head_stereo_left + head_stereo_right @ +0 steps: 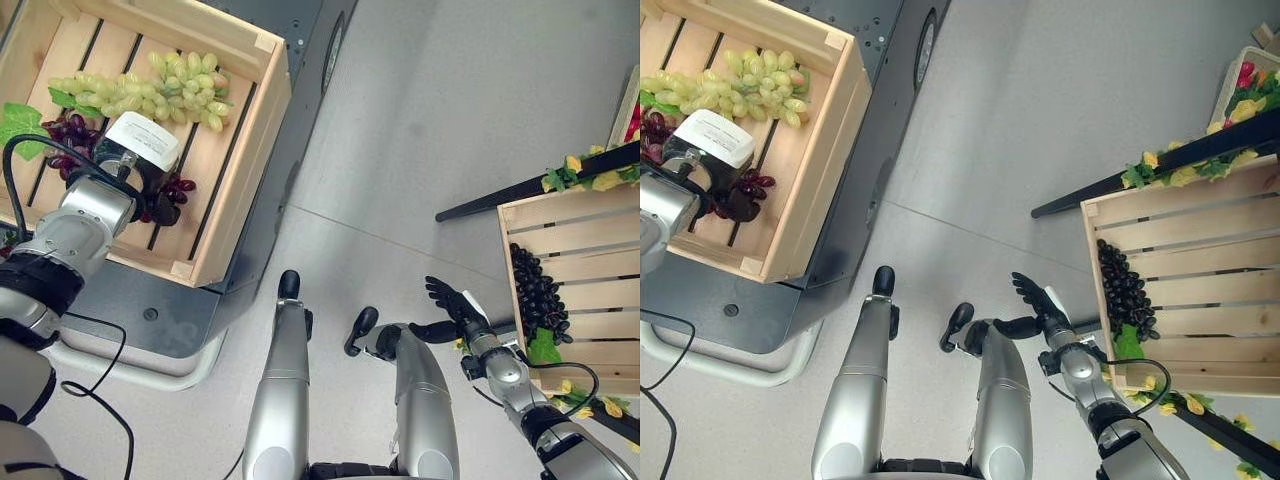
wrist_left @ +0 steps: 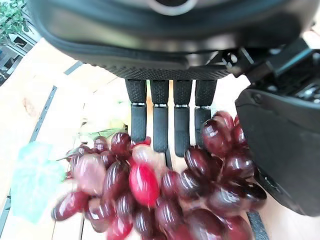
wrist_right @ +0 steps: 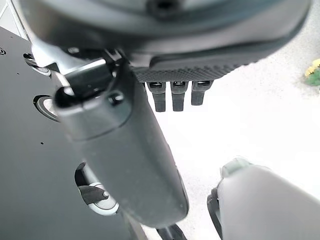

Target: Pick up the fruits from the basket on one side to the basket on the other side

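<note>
Red grapes (image 2: 165,195) lie in the left wooden crate (image 1: 240,170) beside green grapes (image 1: 150,90), with the left robot hand (image 1: 140,170) over them, fingers (image 2: 160,120) straight, while the right robot hand (image 1: 450,305) hangs open near the right crate (image 1: 570,215) holding black grapes (image 1: 535,290).

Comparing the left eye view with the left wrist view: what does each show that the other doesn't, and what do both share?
Left eye view alone: the right crate with black grapes, and the right robot hand open above the floor between the crates. Left wrist view alone: the left robot hand's straight fingers reaching over the bunch, thumb beside it, not closed on it. Both: the red and green grapes, the left robot hand and the crate's slats.
</note>
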Robot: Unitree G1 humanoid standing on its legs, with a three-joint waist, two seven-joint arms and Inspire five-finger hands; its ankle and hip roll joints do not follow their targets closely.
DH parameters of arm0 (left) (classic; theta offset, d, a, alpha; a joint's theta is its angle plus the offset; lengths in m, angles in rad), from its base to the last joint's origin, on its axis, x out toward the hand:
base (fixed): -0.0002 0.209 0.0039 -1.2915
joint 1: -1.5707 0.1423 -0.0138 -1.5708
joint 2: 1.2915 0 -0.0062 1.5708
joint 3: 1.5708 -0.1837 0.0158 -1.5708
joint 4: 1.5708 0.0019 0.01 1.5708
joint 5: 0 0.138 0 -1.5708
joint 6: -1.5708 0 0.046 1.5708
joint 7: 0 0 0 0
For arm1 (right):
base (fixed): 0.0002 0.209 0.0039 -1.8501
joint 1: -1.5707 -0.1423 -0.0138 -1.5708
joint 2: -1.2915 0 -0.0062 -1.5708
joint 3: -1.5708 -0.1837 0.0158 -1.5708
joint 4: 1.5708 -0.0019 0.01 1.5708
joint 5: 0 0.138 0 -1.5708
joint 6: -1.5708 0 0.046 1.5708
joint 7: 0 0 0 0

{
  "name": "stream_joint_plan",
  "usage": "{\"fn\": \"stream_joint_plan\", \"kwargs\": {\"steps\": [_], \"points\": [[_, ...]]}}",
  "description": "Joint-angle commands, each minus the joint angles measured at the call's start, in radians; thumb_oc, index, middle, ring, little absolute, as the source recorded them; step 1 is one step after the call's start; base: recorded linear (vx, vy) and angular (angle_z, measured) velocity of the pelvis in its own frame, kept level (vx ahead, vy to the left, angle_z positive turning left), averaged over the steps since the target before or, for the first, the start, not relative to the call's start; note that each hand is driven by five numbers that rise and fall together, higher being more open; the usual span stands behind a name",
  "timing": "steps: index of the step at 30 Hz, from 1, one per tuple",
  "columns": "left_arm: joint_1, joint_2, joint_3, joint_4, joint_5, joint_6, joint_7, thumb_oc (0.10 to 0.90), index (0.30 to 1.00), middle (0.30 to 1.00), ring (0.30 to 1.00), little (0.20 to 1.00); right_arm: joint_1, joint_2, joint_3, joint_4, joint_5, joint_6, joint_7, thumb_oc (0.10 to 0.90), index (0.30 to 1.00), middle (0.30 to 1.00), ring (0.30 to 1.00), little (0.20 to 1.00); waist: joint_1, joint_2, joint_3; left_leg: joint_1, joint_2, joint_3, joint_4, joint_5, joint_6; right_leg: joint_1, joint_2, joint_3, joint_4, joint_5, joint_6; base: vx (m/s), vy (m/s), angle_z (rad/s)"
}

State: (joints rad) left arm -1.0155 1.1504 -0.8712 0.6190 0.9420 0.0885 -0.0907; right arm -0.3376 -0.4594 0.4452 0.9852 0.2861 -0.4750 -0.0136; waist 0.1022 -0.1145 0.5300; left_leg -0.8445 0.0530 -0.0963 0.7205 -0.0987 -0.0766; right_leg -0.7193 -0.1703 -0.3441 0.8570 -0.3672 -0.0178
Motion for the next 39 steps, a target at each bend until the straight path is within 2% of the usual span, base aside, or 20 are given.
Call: {"fn": "stream_joint_plan", "kwargs": {"steps": [1,8,9,10,12,15,16,17,18,19,21,23,24,25,27,28,29,30,33,39], "points": [[0.036,0.094,0.093,0.213,0.108,0.081,0.099,0.4,0.3,0.3,0.3,0.3,0.048,-0.024,-0.043,-0.015,0.035,-0.068,-0.037,0.8,0.9,0.9,0.9,0.9,0.019,0.009,-0.01,0.092,-0.054,0.092,-0.072,-0.082,0.11,0.058,0.027,0.01,-0.084,0.11,0.018,0.0,0.0,0.0],[0.069,0.114,0.134,0.203,-0.001,0.032,0.234,0.4,0.3,0.3,0.3,0.3,0.057,-0.025,-0.052,-0.017,0.032,-0.075,-0.037,0.8,0.9,0.9,0.9,0.9,0.024,0.025,-0.01,0.132,-0.06,0.095,-0.088,-0.082,0.11,0.088,0.022,0.013,-0.095,0.107,0.016,0.0,0.0,0.0],[0.091,0.114,0.166,0.206,-0.202,0.057,0.31,0.4,0.3,0.3,0.3,0.3,0.063,-0.024,-0.053,-0.024,0.03,-0.072,-0.04,0.8,0.9,0.9,0.9,0.9,0.028,0.028,-0.01,0.151,-0.062,0.098,-0.093,-0.086,0.11,0.105,0.021,0.015,-0.102,0.105,0.017,0.0,0.0,0.0],[0.093,0.113,0.174,0.208,-0.244,0.057,0.329,0.4,0.3,0.3,0.3,0.3,0.061,-0.023,-0.054,-0.025,0.031,-0.071,-0.04,0.8,0.9,0.9,0.9,0.9,0.027,0.029,-0.01,0.149,-0.063,0.097,-0.093,-0.083,0.11,0.103,0.02,0.014,-0.101,0.106,0.016,0.0,0.0,0.0],[0.169,0.083,0.311,0.258,-0.569,0.027,0.447,0.4,0.3,0.3,0.3,0.3,0.081,-0.009,-0.065,-0.038,0.033,-0.073,-0.042,0.8,0.9,0.9,0.9,0.9,0.038,0.026,-0.01,0.179,-0.069,0.093,-0.095,-0.09,0.11,0.134,0.018,0.01,-0.109,0.103,0.017,0.02,-0.047,-0.01],[0.279,0.027,0.509,0.306,-0.789,-0.078,0.531,0.4,0.3,0.3,0.3,0.3,0.099,0.011,-0.065,-0.065,0.028,-0.064,-0.055,0.8,0.9,0.9,0.9,0.9,0.043,0.021,-0.01,0.202,-0.073,0.092,-0.098,-0.092,0.114,0.159,0.019,0.007,-0.118,0.1,0.014,0.01,-0.042,0.01],[0.305,0.008,0.568,0.319,-0.807,-0.104,0.536,0.4,0.3,0.3,0.3,0.3,0.102,0.016,-0.062,-0.075,0.027,-0.057,-0.062,0.8,0.9,0.9,0.9,0.9,0.045,0.019,-0.01,0.207,-0.074,0.092,-0.098,-0.093,0.114,0.165,0.019,0.007,-0.118,0.098,0.013,0.0,-0.043,0.02],[0.352,-0.027,0.67,0.332,-0.928,-0.159,0.536,0.4,0.3,0.3,0.3,0.3,0.112,0.027,-0.058,-0.097,0.022,-0.043,-0.075,0.8,0.9,0.9,0.9,0.9,0.045,0.014,-0.01,0.228,-0.074,0.092,-0.108,-0.091,0.113,0.185,0.02,0.007,-0.127,0.096,0.012,0.0,-0.031,0.02],[0.362,-0.038,0.697,0.334,-0.941,-0.166,0.528,0.4,0.3,0.3,0.3,0.3,0.115,0.03,-0.056,-0.103,0.019,-0.039,-0.079,0.8,0.9,0.9,0.9,0.9,0.045,0.014,-0.01,0.235,-0.074,0.092,-0.113,-0.09,0.113,0.19,0.02,0.007,-0.13,0.096,0.012,0.01,-0.042,0.02],[0.383,-0.074,0.776,0.341,-1.055,-0.201,0.501,0.4,0.3,0.3,0.3,0.3,0.126,0.043,-0.053,-0.125,0.009,-0.025,-0.092,0.8,0.9,0.9,0.9,0.9,0.044,0.009,-0.01,0.268,-0.075,0.093,-0.132,-0.088,0.112,0.218,0.021,0.01,-0.144,0.095,0.012,0.0,0.0,0.0],[0.396,-0.102,0.824,0.343,-1.13,-0.22,0.482,0.4,0.3,0.3,0.3,0.3,0.133,0.052,-0.051,-0.14,0.001,-0.016,-0.099,0.8,0.9,0.9,0.9,0.9,0.042,0.008,-0.01,0.293,-0.076,0.095,-0.147,-0.087,0.112,0.239,0.021,0.013,-0.159,0.095,0.012,0.0,0.0,0.0],[0.409,-0.135,0.884,0.344,-1.297,-0.251,0.445,0.4,0.3,0.3,0.3,0.3,0.141,0.066,-0.05,-0.157,-0.007,-0.005,-0.107,0.8,0.9,0.9,0.9,0.9,0.04,0.007,-0.01,0.344,-0.077,0.099,-0.184,-0.082,0.114,0.28,0.022,0.018,-0.192,0.101,0.017,0.0,0.0,0.0],[0.417,-0.16,0.919,0.343,-1.445,-0.278,0.429,0.4,0.3,0.3,0.3,0.3,0.143,0.073,-0.05,-0.164,-0.012,0.0,-0.114,0.8,0.9,0.9,0.9,0.9,0.04,0.007,-0.01,0.373,-0.078,0.101,-0.206,-0.078,0.115,0.304,0.023,0.02,-0.215,0.108,0.022,0.0,0.0,0.0],[0.42,-0.164,0.924,0.342,-1.447,-0.276,0.422,0.4,0.3,0.3,0.3,0.3,0.143,0.074,-0.05,-0.165,-0.013,0.001,-0.116,0.8,0.9,0.9,0.9,0.9,0.039,0.008,-0.01,0.378,-0.078,0.101,-0.21,-0.078,0.116,0.309,0.023,0.021,-0.22,0.11,0.022,0.0,0.0,0.0],[0.439,-0.212,0.978,0.34,-1.638,-0.307,0.39,0.4,0.3,0.3,0.3,0.3,0.143,0.091,-0.049,-0.167,-0.018,0.003,-0.122,0.8,0.9,0.9,0.9,0.9,0.038,0.01,-0.01,0.441,-0.083,0.101,-0.252,-0.071,0.116,0.364,0.027,0.028,-0.272,0.128,0.034,0.01,-0.022,-0.04],[0.44,-0.212,0.978,0.34,-1.638,-0.307,0.39,0.4,0.3,0.3,0.3,0.3,0.143,0.09,-0.049,-0.167,-0.018,0.004,-0.122,0.8,0.9,0.9,0.9,0.9,0.038,0.01,-0.01,0.442,-0.083,0.101,-0.253,-0.07,0.116,0.365,0.027,0.027,-0.273,0.128,0.034,0.02,-0.022,-0.05],[0.453,-0.239,1.004,0.331,-1.721,-0.322,0.377,0.4,0.3,0.3,0.3,0.3,0.142,0.097,-0.05,-0.174,-0.02,0.011,-0.127,0.8,0.9,0.9,0.9,0.9,0.039,0.013,-0.01,0.483,-0.086,0.099,-0.284,-0.063,0.115,0.399,0.029,0.033,-0.306,0.14,0.041,0.01,-0.013,-0.03],[0.454,-0.239,1.005,0.331,-1.721,-0.323,0.377,0.4,0.3,0.3,0.3,0.3,0.142,0.097,-0.049,-0.174,-0.02,0.011,-0.128,0.8,0.9,0.9,0.9,0.9,0.038,0.014,-0.01,0.485,-0.085,0.099,-0.286,-0.062,0.115,0.401,0.03,0.033,-0.308,0.141,0.041,0.03,-0.02,-0.06],[0.47,-0.28,1.039,0.328,-1.868,-0.362,0.341,0.4,0.3,0.3,0.3,0.3,0.143,0.109,-0.044,-0.183,-0.023,0.033,-0.14,0.8,0.9,0.9,0.9,0.9,0.031,0.02,-0.027,0.54,-0.089,0.097,-0.333,-0.05,0.116,0.448,0.034,0.042,-0.365,0.161,0.05,0.04,-0.005,-0.08],[0.488,-0.311,1.075,0.315,-2.047,-0.367,0.295,0.4,0.3,0.3,0.3,0.3,0.163,0.117,-0.04,-0.196,-0.035,0.059,-0.154,0.8,0.9,0.9,0.9,0.9,0.02,0.031,-0.063,0.592,-0.092,0.104,-0.369,-0.052,0.119,0.495,0.035,0.048,-0.42,0.182,0.062,0.02,0.002,-0.04]]}}
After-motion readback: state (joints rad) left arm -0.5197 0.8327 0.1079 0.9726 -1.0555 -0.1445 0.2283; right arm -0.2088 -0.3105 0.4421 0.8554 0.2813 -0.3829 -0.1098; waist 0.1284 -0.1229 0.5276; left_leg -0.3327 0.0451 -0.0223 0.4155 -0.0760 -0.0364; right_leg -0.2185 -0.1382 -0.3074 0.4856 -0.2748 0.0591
